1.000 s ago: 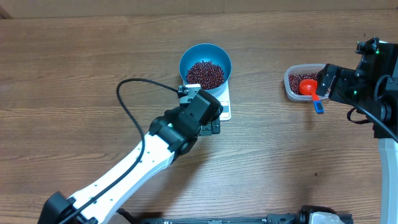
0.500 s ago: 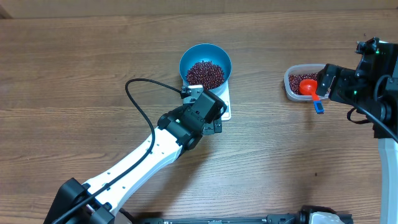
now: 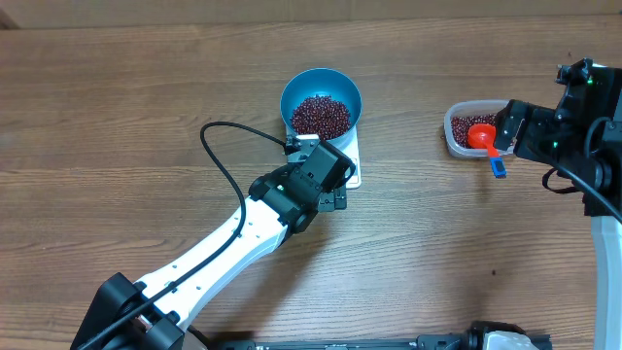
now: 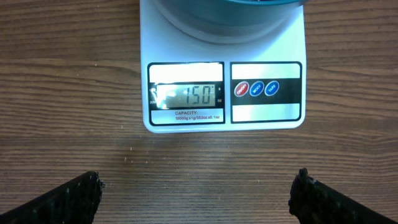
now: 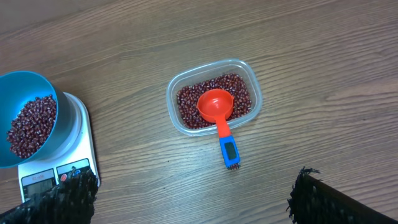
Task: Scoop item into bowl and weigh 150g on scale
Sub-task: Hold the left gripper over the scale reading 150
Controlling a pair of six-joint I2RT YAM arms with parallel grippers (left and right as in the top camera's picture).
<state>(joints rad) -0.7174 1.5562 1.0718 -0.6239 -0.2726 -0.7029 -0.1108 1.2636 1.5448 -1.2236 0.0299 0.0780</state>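
The left pincer [image 4: 196, 196] hangs wide open, empty; just ahead, the scale [image 4: 286, 46] reads 150. We judge a forward nudge against the bowl [image 4: 224, 15] would disturb this.

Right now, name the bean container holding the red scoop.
The clear rounded-rectangular plastic tub: the red scoop lies in it. The round blue bowl holds only beans.

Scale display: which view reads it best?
Left wrist. The display of the flat white rectangular kitchen scale faces that camera squarely, reading 150. Overhead, the left arm covers the display, leaving a white edge. Right wrist shows it tiny at the frame's lower left, unreadable.
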